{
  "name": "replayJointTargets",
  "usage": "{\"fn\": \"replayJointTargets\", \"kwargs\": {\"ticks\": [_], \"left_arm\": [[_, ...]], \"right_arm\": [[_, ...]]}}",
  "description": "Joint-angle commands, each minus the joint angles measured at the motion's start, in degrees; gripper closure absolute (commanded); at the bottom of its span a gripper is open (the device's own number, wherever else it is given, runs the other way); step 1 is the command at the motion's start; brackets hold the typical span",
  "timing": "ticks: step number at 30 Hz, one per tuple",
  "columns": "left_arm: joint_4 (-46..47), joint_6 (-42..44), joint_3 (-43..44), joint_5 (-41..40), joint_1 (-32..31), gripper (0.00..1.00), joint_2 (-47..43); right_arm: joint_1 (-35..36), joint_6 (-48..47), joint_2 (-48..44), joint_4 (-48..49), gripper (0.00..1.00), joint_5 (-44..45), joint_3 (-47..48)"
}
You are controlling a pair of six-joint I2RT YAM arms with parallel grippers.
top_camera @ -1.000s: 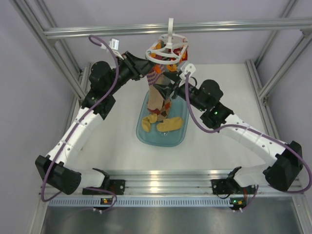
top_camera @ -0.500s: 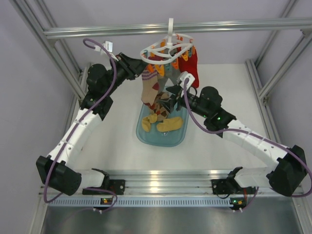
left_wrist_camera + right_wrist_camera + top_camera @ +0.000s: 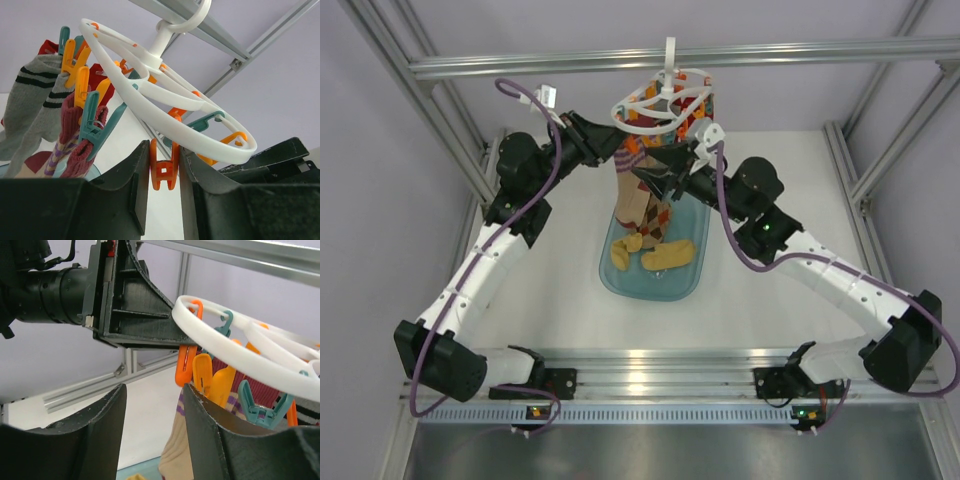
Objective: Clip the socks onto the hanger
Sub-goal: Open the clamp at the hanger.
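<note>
Hanger (image 3: 665,100): white plastic, concentric rings, hooked over the aluminium frame bar (image 3: 520,62) above the far end of the blue tray (image 3: 612,280). Already clipped (exact count uncertain, the bundle overlapping in the top view): grey striped sock (image 3: 35,95), red sock (image 3: 46,48), maroon sock (image 3: 70,145) in a teal clip (image 3: 97,127), plus a tan sock (image 3: 633,200) and an argyle sock (image 3: 660,215) dangling towards the tray. Left to hang: mustard socks (image 3: 668,256), at least two, lying loose in the tray, touched by neither gripper. Left gripper (image 3: 164,160): raised to the underside of the outer ring, pressed together on either side of an orange clip (image 3: 163,175) with no sock in it; clip's mouth out of sight, sprung or closed impossible to tell. Right gripper (image 3: 154,395): fingers apart, nothing between them, poised just beside and below that same clip, facing the left gripper, no sock in hand. Progress, by judgement: well past halfway, most socks up; a free clip secured but no sock presented to it. Remaining: fetch each mustard sock from the tray, lift its cuff into a held-open clip, release, repeat. Further orange and teal clips apparently vacant on the rings, so no shortage of places.
</note>
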Motion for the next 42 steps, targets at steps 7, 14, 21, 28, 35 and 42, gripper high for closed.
{"fn": "replayJointTargets", "kwargs": {"ticks": [7,14,21,28,35,42], "left_arm": [[4.7,1.5,-0.8,4.2,0.0,1.00,-2.1],[5.1,1.8,-1.0,5.5,0.0,1.00,-2.2],[2.6,3.3,-0.7,5.5,-0.1,1.00,-1.6],[2.0,4.1,-0.6,6.2,-0.2,1.00,-1.6],[3.1,0.5,-3.2,0.8,-0.3,0.78,-4.0],[4.8,-7.0,-4.2,-5.4,-0.2,0.56,-5.2]], "right_arm": [[1.4,-5.6,4.2,2.3,0.47,7.9,5.9],[1.5,-5.7,5.9,2.8,0.46,9.9,7.4],[1.4,-4.9,7.7,3.5,0.51,8.5,8.9],[1.5,-5.6,9.2,1.6,0.67,7.0,10.3],[1.5,-5.4,8.4,2.4,1.00,7.3,8.5],[1.5,-4.9,7.9,2.1,1.00,7.0,7.8]]}}
